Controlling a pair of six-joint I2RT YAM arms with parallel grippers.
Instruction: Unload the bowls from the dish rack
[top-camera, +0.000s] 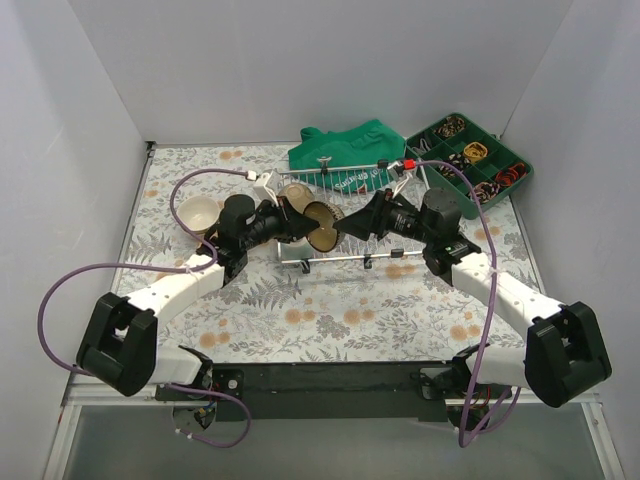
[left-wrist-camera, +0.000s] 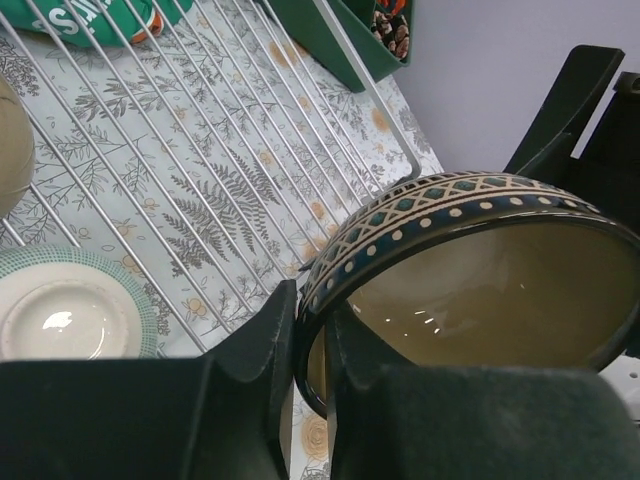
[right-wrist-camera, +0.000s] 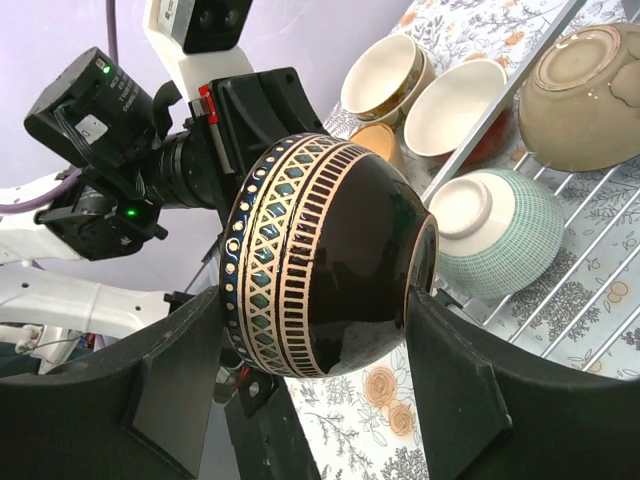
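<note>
A black bowl with a cream and teal lattice band hangs on its side above the table at the front left of the silver wire dish rack. My left gripper is shut on the bowl's rim, one finger inside and one outside. My right gripper spans the same bowl from rim to foot, with both fingers against it. A green-patterned bowl lies upside down in the rack. A tan bowl sits behind it.
Several bowls stand on the floral table left of the rack; one shows in the top view. A green compartment tray and a green cloth lie at the back. White walls enclose the table.
</note>
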